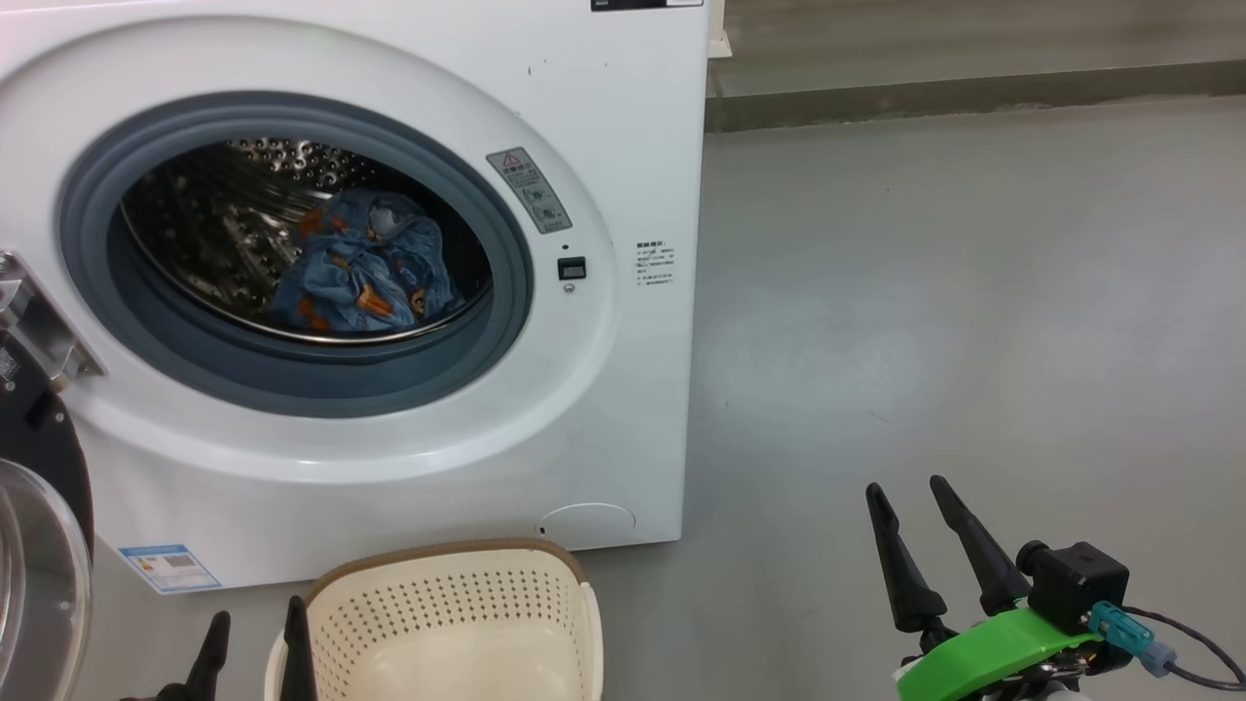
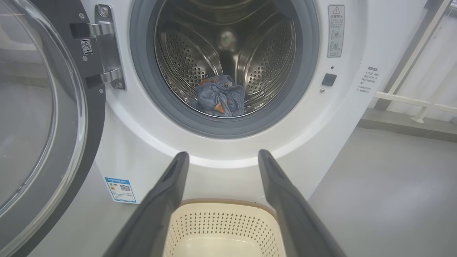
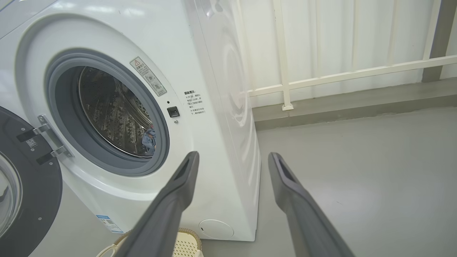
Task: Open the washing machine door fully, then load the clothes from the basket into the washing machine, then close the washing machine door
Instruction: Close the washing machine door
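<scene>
The white washing machine (image 1: 623, 146) stands with its door (image 1: 39, 506) swung wide open to the left. Blue clothes (image 1: 360, 263) with orange figures lie bunched inside the steel drum; they also show in the left wrist view (image 2: 221, 96) and partly in the right wrist view (image 3: 149, 141). The cream basket (image 1: 458, 623) sits on the floor before the machine, and the part of its inside I can see is bare (image 2: 221, 228). My left gripper (image 1: 255, 618) is open just above the basket's left rim (image 2: 223, 154). My right gripper (image 1: 906, 489) is open over the floor, right of the machine (image 3: 234, 155).
The open door (image 2: 43, 107) with its glass bowl and metal hinge (image 2: 107, 46) fills the left side. Grey floor (image 1: 973, 341) stretches to the right of the machine. A low ledge (image 1: 973, 92) and a white railing (image 3: 339, 75) run along the back.
</scene>
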### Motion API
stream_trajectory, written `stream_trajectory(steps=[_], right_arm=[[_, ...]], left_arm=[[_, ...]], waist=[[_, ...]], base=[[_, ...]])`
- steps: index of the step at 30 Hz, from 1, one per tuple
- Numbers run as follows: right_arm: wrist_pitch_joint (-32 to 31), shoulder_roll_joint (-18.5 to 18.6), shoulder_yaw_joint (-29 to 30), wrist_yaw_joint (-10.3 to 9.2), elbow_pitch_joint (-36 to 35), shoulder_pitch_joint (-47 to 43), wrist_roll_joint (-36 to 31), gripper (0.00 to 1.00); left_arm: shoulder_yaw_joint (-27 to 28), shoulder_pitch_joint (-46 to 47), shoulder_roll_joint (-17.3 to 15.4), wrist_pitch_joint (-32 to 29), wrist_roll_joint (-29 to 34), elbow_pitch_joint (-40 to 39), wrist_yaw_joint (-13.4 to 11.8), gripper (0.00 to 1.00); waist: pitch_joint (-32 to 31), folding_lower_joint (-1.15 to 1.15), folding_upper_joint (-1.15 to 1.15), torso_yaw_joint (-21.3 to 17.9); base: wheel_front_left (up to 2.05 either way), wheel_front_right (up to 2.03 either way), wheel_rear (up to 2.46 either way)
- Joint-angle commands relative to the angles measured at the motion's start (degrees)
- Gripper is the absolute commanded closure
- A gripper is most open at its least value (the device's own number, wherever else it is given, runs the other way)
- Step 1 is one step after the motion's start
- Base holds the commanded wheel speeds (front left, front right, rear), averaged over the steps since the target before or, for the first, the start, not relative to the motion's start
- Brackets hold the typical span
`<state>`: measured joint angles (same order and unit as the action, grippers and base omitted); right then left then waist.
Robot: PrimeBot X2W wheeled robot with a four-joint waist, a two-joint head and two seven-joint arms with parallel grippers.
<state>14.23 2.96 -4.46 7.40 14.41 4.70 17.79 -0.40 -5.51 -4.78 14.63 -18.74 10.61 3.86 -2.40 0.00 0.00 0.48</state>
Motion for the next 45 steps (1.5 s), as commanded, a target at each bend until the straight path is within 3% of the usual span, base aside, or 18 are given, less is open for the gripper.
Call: stream_trajectory(steps=[1,20,45], right_arm=[[0.7,-0.1,-1.4,0.09,-1.2,2.2,0.2,0.0],[0.8,-0.1,-1.1,0.09,-1.6,2.1,0.3,0.0],[0.8,-0.1,-1.2,0.09,-1.3,2.3,0.4,0.0]], left_arm=[[2.2,2.6,-0.5,0.4,0.8,-1.0,0.2,0.0],[2.0,2.7,-0.2,0.3,0.0,0.6,1.3,0.0],[1.6,3.4,-0.6,0.4,1.3,0.5,0.9,0.0]], waist=[[0.0,0.0,0.0,-0.1],[0.9,0.0,0.0,0.0],[1.5,0.0,0.0,0.2]], base=[[0.0,0.0,0.0],[-0.12,0.12,0.0],[-1.56,1.57,0.0]])
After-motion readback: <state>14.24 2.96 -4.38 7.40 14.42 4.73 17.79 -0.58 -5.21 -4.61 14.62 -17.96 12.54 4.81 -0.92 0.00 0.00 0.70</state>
